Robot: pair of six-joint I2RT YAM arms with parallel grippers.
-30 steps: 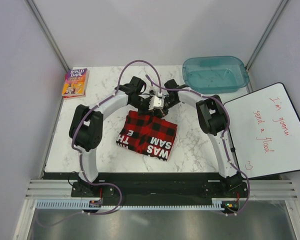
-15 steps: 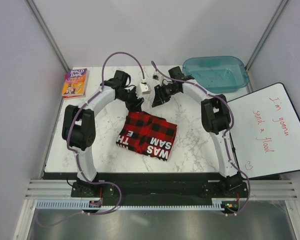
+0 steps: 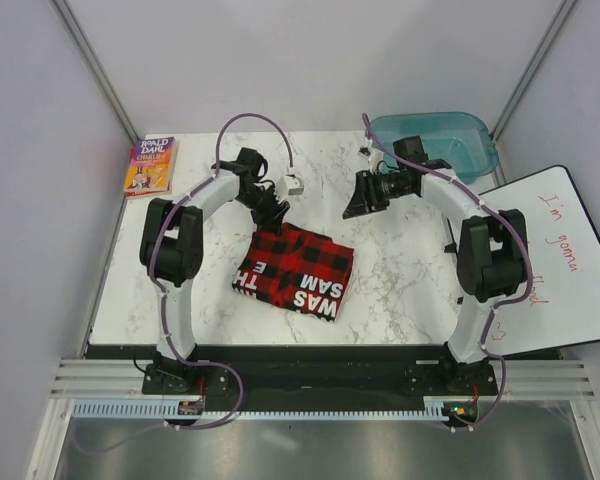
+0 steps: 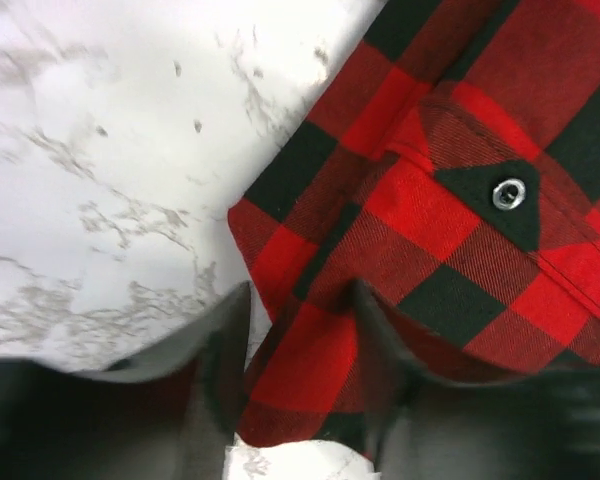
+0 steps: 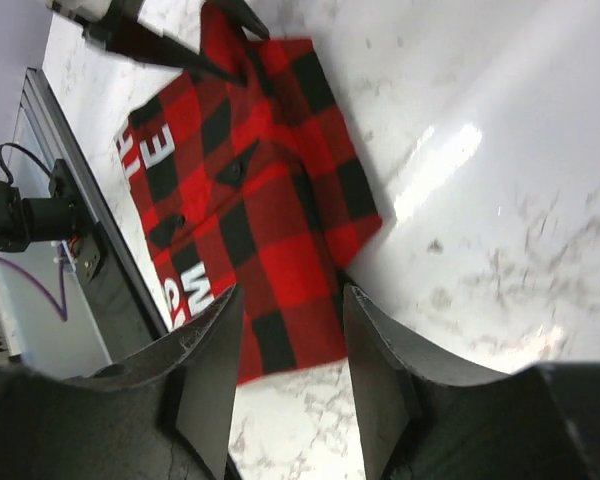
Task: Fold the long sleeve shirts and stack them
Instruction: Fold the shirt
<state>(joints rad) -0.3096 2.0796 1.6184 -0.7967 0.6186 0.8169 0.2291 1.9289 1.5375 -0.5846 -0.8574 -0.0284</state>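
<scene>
1. Top view: the folded plaid shirt (image 3: 295, 267) is lying mid-table (image 3: 400, 275). The left gripper (image 3: 273, 212) is hovering at its 11 o'clock corner, and the right gripper (image 3: 355, 205) is off at 2 o'clock. A book (image 3: 150, 165) is sitting at 10, a teal tub (image 3: 430, 150) at 1 and a whiteboard (image 3: 540, 260) at 3.
2. Left wrist: the left gripper (image 4: 300, 300) is spread apart over the shirt's (image 4: 430, 200) edge, with a snap button (image 4: 508, 193) showing.
3. Right wrist: the right gripper (image 5: 292, 300) is half open, framing the shirt (image 5: 250, 200) beyond.

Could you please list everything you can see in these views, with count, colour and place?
shirt: 1, red-and-black check with white lettering, folded, table centre
book: 1, colourful paperback, far left corner
bin: 1, translucent teal, far right corner
whiteboard: 1, white with red handwriting, right edge of the table
table: 1, white marble
left gripper: 1, black, open, over the shirt's far edge
right gripper: 1, black, open, above bare table near the bin
</scene>
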